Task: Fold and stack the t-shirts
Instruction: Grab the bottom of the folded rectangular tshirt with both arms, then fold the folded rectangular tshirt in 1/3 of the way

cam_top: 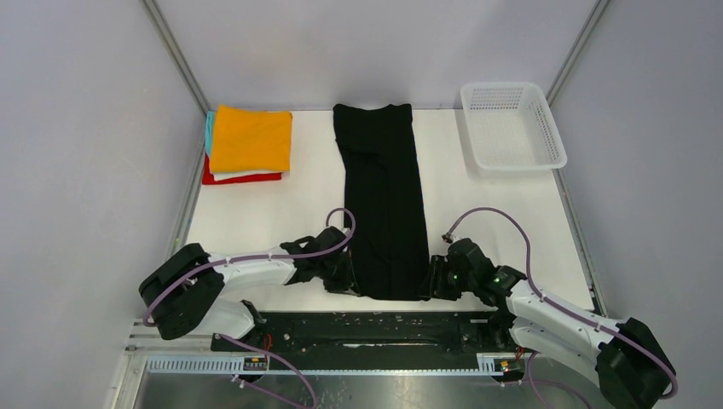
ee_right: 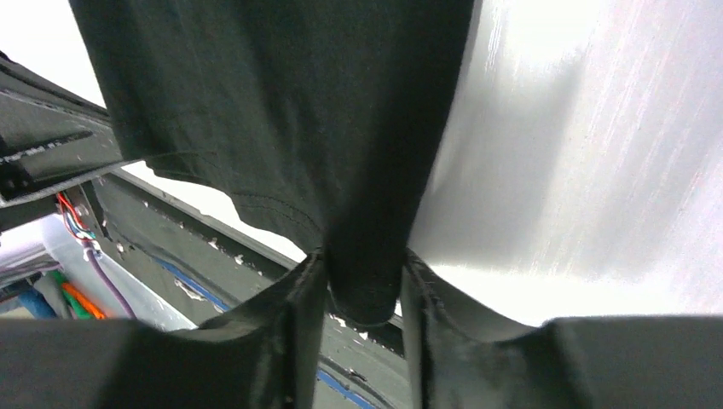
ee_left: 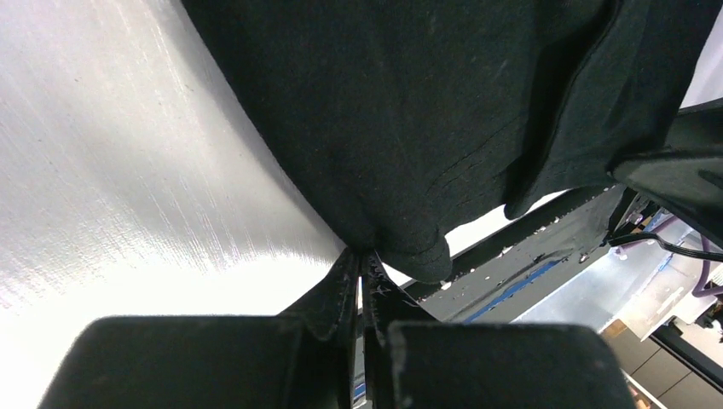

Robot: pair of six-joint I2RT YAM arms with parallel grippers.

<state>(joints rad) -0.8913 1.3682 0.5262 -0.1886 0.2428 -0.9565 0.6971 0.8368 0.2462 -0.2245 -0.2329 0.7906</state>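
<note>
The black t-shirt [cam_top: 384, 196] lies as a long narrow strip down the middle of the white table, its near end at the front edge. My left gripper [cam_top: 352, 277] is shut on its near left corner; in the left wrist view the gripper [ee_left: 361, 258] pinches the black cloth [ee_left: 409, 111] at the fingertips. My right gripper [cam_top: 433, 281] is closing on the near right corner; in the right wrist view the gripper [ee_right: 362, 277] has a bunched fold of the black cloth [ee_right: 281, 102] between the fingers. A folded stack sits back left: orange [cam_top: 250, 139] on top, then white, red [cam_top: 243, 178], and a teal edge [cam_top: 209, 129].
A white mesh basket [cam_top: 512, 126] stands at the back right corner. Bare table [cam_top: 256, 221] lies on both sides of the black strip. The black rail [cam_top: 375, 328] of the arm bases runs along the front edge. Grey walls close in on both sides.
</note>
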